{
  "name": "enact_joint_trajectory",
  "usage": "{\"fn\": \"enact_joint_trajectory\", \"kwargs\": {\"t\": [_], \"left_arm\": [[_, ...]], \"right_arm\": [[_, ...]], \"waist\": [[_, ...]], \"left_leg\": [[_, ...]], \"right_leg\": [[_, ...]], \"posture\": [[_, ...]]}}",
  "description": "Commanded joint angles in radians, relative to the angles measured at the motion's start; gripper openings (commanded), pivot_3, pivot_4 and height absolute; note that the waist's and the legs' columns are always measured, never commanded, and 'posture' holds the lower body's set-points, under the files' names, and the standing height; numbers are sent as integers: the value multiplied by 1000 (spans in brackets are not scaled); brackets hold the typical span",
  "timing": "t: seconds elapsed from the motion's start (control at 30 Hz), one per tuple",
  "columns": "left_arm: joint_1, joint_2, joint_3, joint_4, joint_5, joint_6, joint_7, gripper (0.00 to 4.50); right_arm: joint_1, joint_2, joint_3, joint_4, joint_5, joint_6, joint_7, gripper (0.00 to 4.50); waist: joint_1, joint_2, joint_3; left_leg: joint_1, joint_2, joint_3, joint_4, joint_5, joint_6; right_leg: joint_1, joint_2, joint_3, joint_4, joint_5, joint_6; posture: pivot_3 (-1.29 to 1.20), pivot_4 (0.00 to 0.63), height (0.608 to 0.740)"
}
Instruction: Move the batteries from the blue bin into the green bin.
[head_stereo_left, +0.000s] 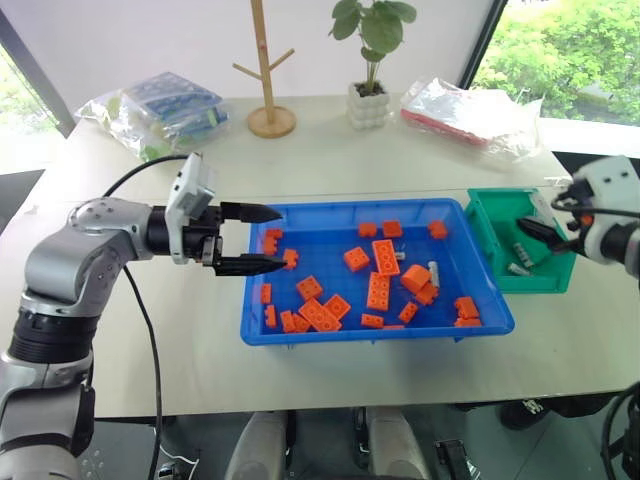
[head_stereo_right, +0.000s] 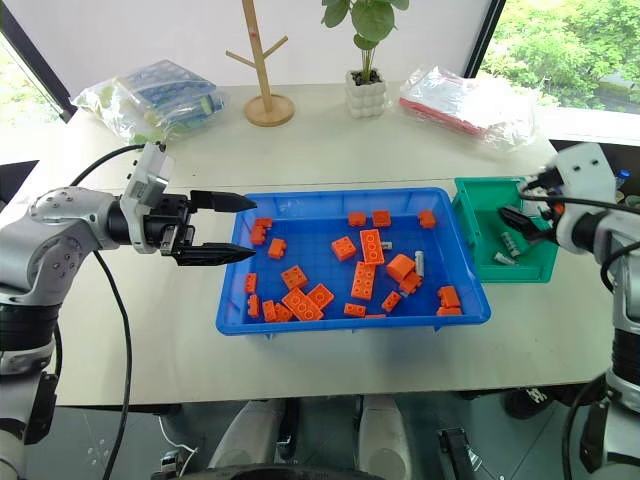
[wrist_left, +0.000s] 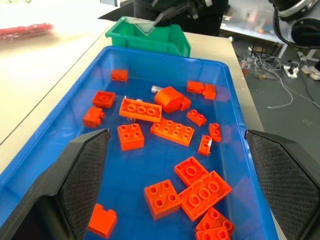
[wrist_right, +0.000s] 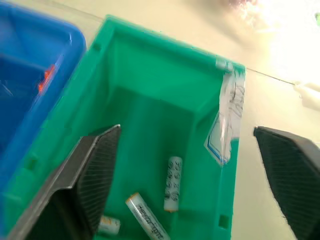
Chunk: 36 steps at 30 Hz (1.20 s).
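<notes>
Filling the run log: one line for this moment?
left claw: open, at blue bin | right claw: open over green bin | batteries: three in green

Green bin (head_stereo_left: 497, 228) right of blue bin (head_stereo_left: 260, 330); batteries (wrist_right: 173, 190) in green bin.

Beige table (head_stereo_left: 330, 160), blue bin (head_stereo_left: 260, 330), green bin (head_stereo_left: 488, 240)
</notes>
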Motion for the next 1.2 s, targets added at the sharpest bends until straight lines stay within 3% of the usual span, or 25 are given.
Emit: {"fn": "enact_joint_trajectory", "kwargs": {"t": [0.03,0.2,0.5,0.73,1.1,1.2], "left_arm": [[11,13,28,-42,-8,-11,4,4500],[28,16,38,-62,-14,-5,16,4500],[36,25,47,-74,-23,0,29,4500],[43,24,53,-89,-28,6,43,4500],[50,27,68,-102,-38,13,61,4500],[48,28,69,-102,-39,14,64,4500]], "right_arm": [[-90,128,14,-176,82,224,-78,4460],[-109,366,62,-308,133,456,-181,4460],[-42,541,107,-255,188,465,-320,4460],[-65,577,132,-196,213,465,-373,4460],[-61,502,256,-172,200,443,-378,4460],[-50,479,290,-187,200,414,-373,3580]], "waist": [[-6,0,0],[0,0,0],[-8,0,0],[-8,0,0],[-7,0,0],[-7,0,0]], "left_leg": [[0,1,-1,0,0,0],[-1,1,-1,0,0,0],[0,0,-1,0,0,0],[0,0,0,0,0,0],[0,0,0,0,0,0],[0,0,0,0,0,0]], "right_leg": [[0,1,0,0,0,0],[0,1,0,0,0,-1],[-1,1,0,1,0,-1],[-1,2,0,1,1,-1],[-1,2,0,1,0,-1],[-1,2,0,1,0,-1]], "posture": [[0,150,692],[0,150,692],[0,150,692],[0,150,692],[0,150,692],[0,150,692]]}}
